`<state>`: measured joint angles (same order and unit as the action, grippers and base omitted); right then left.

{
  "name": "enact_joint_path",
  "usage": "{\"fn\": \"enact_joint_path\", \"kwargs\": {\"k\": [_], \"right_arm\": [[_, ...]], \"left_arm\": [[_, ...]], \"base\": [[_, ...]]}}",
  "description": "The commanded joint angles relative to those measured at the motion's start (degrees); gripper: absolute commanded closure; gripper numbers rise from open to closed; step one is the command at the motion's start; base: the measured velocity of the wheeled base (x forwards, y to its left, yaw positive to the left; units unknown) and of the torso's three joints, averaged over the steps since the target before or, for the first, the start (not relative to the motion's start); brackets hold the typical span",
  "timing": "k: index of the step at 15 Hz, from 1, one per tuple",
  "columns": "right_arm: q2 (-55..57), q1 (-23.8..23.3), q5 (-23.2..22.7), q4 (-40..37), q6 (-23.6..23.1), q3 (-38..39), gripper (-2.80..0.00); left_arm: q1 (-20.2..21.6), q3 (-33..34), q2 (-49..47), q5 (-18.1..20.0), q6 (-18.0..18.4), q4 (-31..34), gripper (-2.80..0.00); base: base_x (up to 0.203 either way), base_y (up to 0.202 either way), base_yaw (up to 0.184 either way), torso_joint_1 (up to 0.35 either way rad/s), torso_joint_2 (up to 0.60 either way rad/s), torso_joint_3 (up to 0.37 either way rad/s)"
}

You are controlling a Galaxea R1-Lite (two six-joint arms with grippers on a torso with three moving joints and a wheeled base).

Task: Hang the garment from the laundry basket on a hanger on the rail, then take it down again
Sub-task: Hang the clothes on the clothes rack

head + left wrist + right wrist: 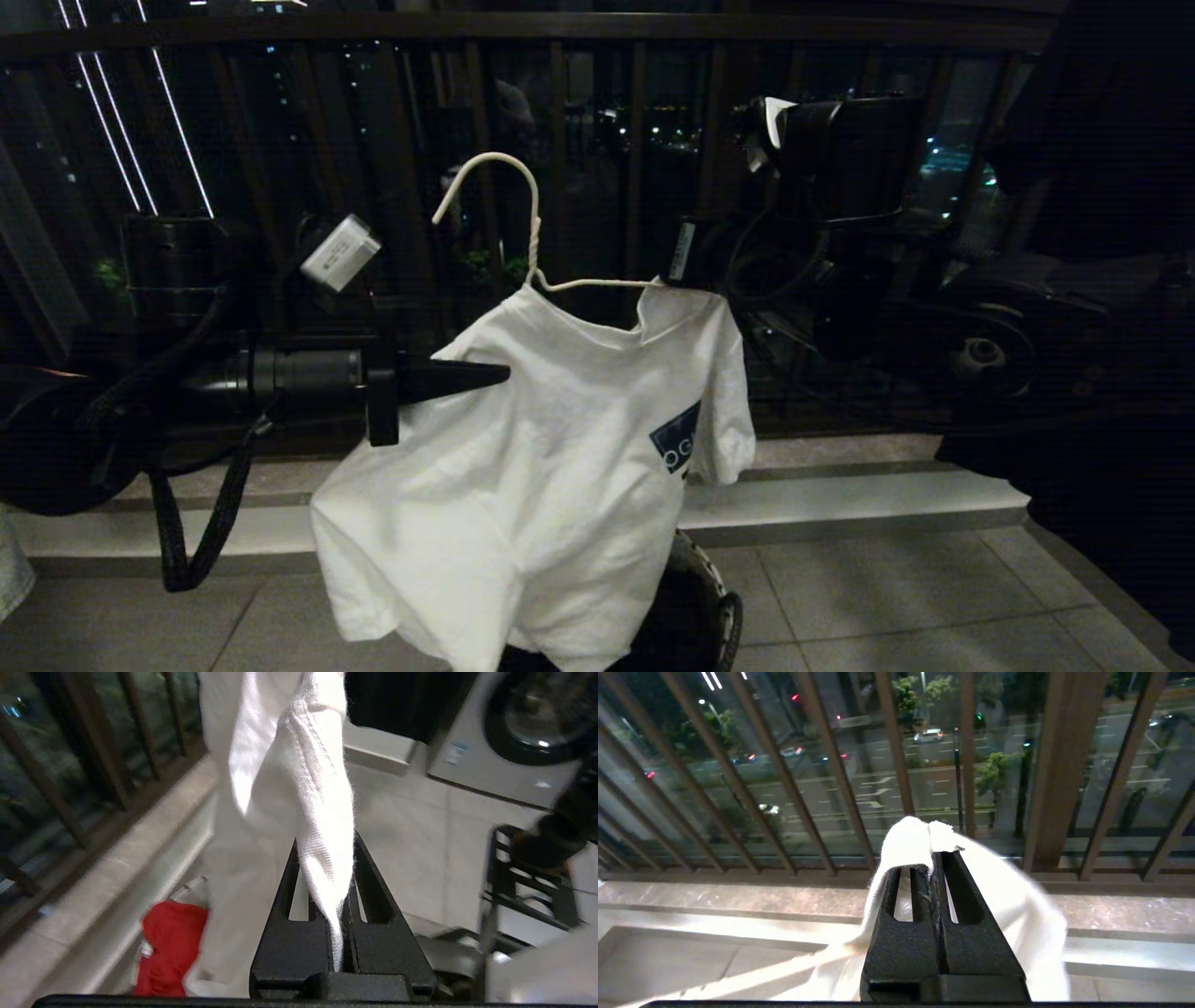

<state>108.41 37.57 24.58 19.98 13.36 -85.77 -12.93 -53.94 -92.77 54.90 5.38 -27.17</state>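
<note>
White cotton T-shirt (551, 448) with a blue logo drapes on the thin cream wire hanger (523, 224). Left gripper (334, 933) jaws pinch its shoulder, right gripper (934, 858) jaws clamp the other shoulder

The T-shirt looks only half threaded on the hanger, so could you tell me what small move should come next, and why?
Probably the right tool, shut on the T-shirt, should draw its shoulder over the bare arm: the hanger shows only toward the right tool, which grips the far shoulder.

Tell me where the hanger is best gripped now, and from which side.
Probably the twisted neck of the hanger, from the front: it stands bare and upright above the T-shirt, while cloth covers most of the arms.
</note>
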Motion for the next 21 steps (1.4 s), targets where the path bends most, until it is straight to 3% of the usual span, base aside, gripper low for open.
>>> {"fn": "enact_joint_path", "kwargs": {"k": [1, 5, 7, 8, 16, 21], "right_arm": [[0.2, 0.7, 0.7, 0.1, 0.1, -0.4, 0.0], [-0.2, 1.5, 2.1, -5.1, 0.3, -3.9, 0.0], [-0.1, 2.0, 5.0, -7.3, 0.3, -6.8, 0.0], [-0.1, 1.9, 5.3, -8.8, 0.3, -7.7, 0.0], [-0.1, -1.0, 7.5, -12.8, 0.3, -11.7, 0.0], [-0.5, -1.4, 7.9, -13.2, 0.2, -11.6, 0.0]], "left_arm": [[-1.6, 0.8, -0.5, -3.9, -0.1, -1.4, 0.0], [-4.2, 1.7, -1.7, -10.8, -1.2, -7.3, 0.0], [-5.4, 1.9, -2.5, -17.8, -1.2, -9.8, 0.0], [-5.5, 2.1, -2.3, -19.1, -1.2, -10.2, 0.0], [-5.4, 2.5, -2.2, -19.8, -0.7, -10.3, 0.0], [-4.7, 2.3, -2.5, -22.8, 0.5, -10.3, 0.0]], "base": [[0.0, 0.0, 0.0, 0.0, 0.0, 0.0], [0.0, 0.0, 0.0, 0.0, 0.0, 0.0], [0.0, 0.0, 0.0, 0.0, 0.0, 0.0], [0.0, 0.0, 0.0, 0.0, 0.0, 0.0], [0.0, 0.0, 0.0, 0.0, 0.0, 0.0], [0.0, 0.0, 0.0, 0.0, 0.0, 0.0]]}}
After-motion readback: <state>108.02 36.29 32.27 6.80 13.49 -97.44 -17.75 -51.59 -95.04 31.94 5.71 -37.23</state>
